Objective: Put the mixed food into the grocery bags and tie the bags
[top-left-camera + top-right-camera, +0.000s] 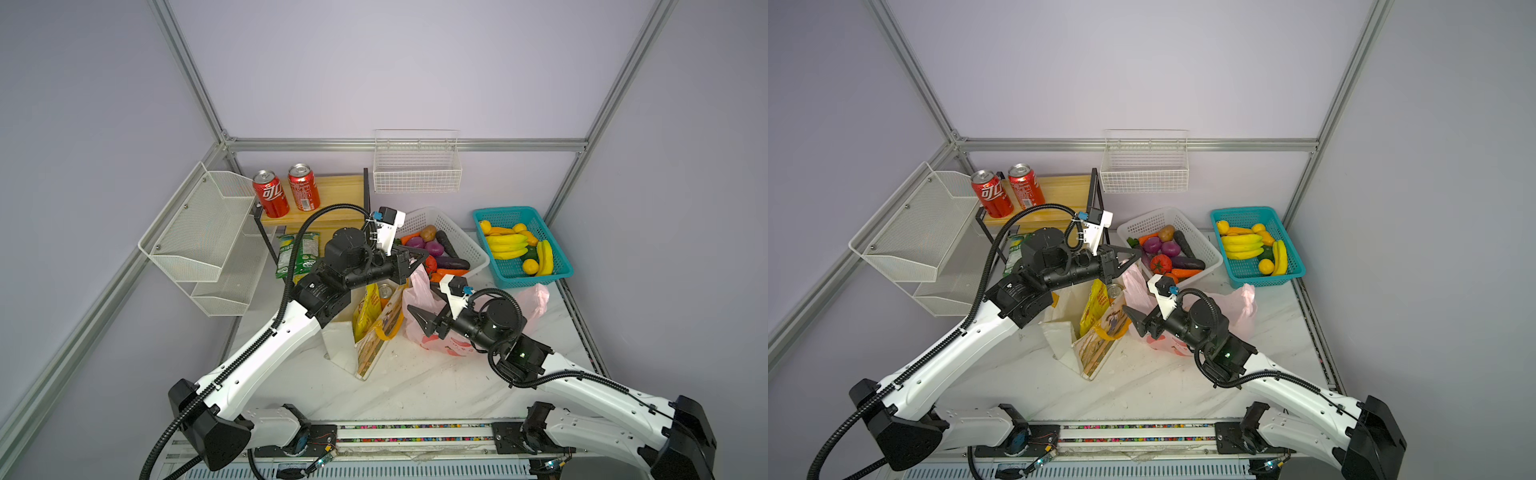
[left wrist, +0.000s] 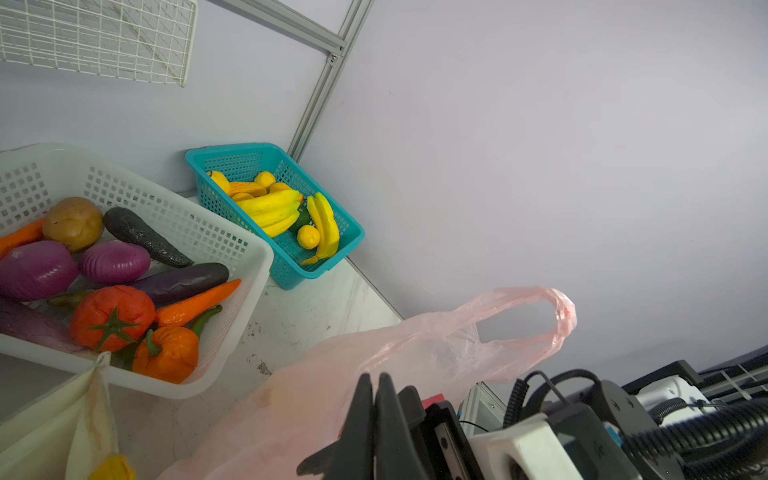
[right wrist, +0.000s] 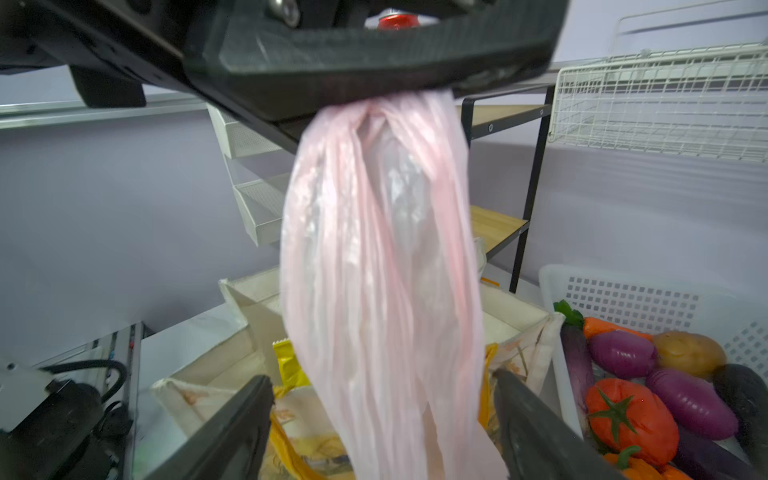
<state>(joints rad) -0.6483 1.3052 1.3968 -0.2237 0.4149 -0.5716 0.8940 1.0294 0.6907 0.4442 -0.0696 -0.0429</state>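
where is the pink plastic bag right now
In both top views the pink bag sits right of centre on the table, just right of the canvas tote and in front of the white basket, one handle pinched in the left gripper.

- pink bag (image 3: 382,270): thin plastic film, transl., crinkled, sl. sheen
- tote (image 1: 338,345): cream cloth, matt, some staining
- crisp pkt (image 1: 368,309): glossy yellow foil/plastic
- cans (image 1: 270,195): metal, glossy red print
- shelf (image 1: 332,187): pale wood, smooth, w/ black matt metal frame
- white basket (image 2: 232,232), teal basket (image 2: 245,162): perforated plastic, semi-gloss
- wire basket (image 1: 415,174), mesh rack (image 1: 199,224): white-coated metal
- table (image 1: 415,386): marble-look, smooth, scuffed
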